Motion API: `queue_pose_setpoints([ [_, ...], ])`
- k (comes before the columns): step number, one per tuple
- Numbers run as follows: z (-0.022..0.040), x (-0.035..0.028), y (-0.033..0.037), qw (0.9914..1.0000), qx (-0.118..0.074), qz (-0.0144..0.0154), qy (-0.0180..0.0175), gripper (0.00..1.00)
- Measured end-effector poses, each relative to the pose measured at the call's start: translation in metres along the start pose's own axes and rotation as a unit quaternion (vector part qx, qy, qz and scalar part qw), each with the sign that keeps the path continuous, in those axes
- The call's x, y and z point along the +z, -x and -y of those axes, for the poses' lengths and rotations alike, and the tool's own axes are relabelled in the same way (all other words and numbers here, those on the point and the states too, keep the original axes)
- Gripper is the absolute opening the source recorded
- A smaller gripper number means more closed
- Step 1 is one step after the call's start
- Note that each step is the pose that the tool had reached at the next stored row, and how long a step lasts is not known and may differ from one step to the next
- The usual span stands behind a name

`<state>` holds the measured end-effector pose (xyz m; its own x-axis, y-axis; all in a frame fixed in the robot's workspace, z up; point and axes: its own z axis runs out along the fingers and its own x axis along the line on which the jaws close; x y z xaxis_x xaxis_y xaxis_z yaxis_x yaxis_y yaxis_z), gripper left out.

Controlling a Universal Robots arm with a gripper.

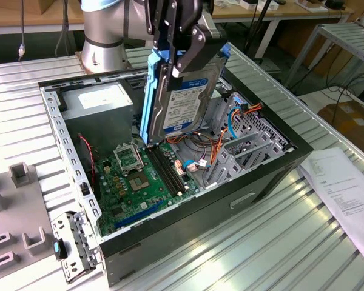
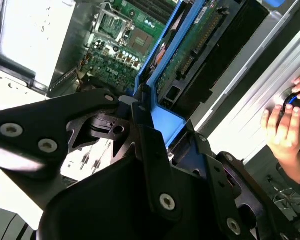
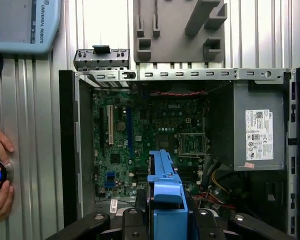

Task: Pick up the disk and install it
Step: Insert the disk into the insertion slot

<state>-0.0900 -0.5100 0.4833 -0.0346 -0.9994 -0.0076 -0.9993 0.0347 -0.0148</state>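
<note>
Blue-framed disk [image 1: 185, 100] is hanging upright in the pincer [image 1: 168, 63], which is clenching its top edge; long axis is pointing down into the open computer case [image 1: 242, 197], above the motherboard [image 1: 133, 182].

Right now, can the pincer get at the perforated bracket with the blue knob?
Probably not: the pincer is shut on the disk, upright over the open case. The bracket lies on the table outside the case, nothing over it, but the pincer is full.
</note>
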Motion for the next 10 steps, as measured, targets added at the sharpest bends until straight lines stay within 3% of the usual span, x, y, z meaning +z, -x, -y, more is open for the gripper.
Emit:
queue_pose_setpoints([
  [3, 0.011, 0.0009, -0.0003, 1.0, 0.0, 0.0001, 0.0, 0.37],
  [10, 0.0122, 0.0009, -0.0003, 1.0, 0.0, 0.0, 0.0, 0.37],
])
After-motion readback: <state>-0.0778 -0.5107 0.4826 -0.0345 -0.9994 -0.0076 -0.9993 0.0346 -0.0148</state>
